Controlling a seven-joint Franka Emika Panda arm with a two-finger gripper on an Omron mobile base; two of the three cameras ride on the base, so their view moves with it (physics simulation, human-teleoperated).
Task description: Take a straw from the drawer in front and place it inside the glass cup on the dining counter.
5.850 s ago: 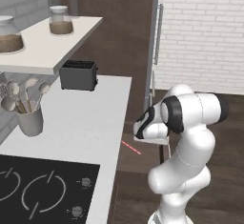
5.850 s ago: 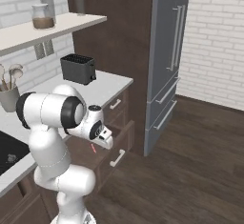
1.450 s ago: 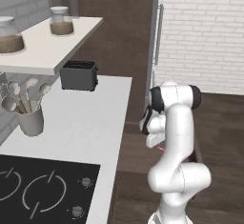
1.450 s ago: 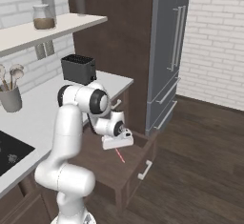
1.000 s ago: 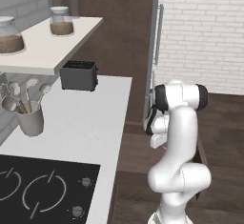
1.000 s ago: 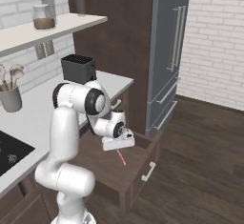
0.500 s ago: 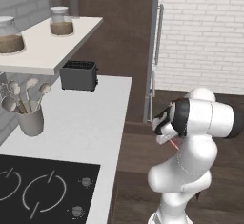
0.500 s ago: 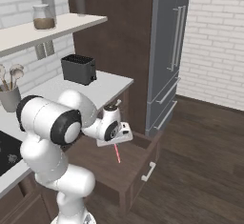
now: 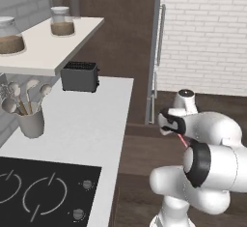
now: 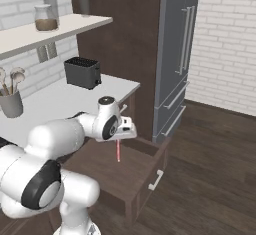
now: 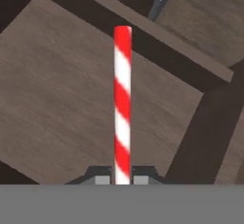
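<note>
At the far left of the left base view a grey cup of wooden spoons [image 9: 30,120] stood by the black hob [image 9: 41,192], handy for cooking, and two jars [image 9: 61,21] sat up on the white shelf [image 9: 53,45], out of the working space. A black toaster [image 9: 79,76] sat at the back of the white counter [image 9: 91,124], against the wall. None of these showed a brand, label or any readable writing.

Further right, in the right base view, the drawer [image 10: 135,171] stood pulled out below the counter edge, open so that the arm could reach in, its floor bare wood. Above it the gripper [image 10: 121,129] pointed downward, and the straw [image 10: 118,150] stuck out sideways from it, clear of the drawer floor. The hand view showed the straw [image 11: 122,104] running up the middle from between the fingertips [image 11: 101,180], which were pressed together on its end, pinching it. Holding it by one end seemed to suit the job, since the free end could later be lowered into a cup. The red and white stripes were its only marking.

At the far right stood the tall grey fridge [image 10: 180,44] with long handles, closed and unmarked. The straw seemed freshly lifted, with the carry to the cup yet to come.
</note>
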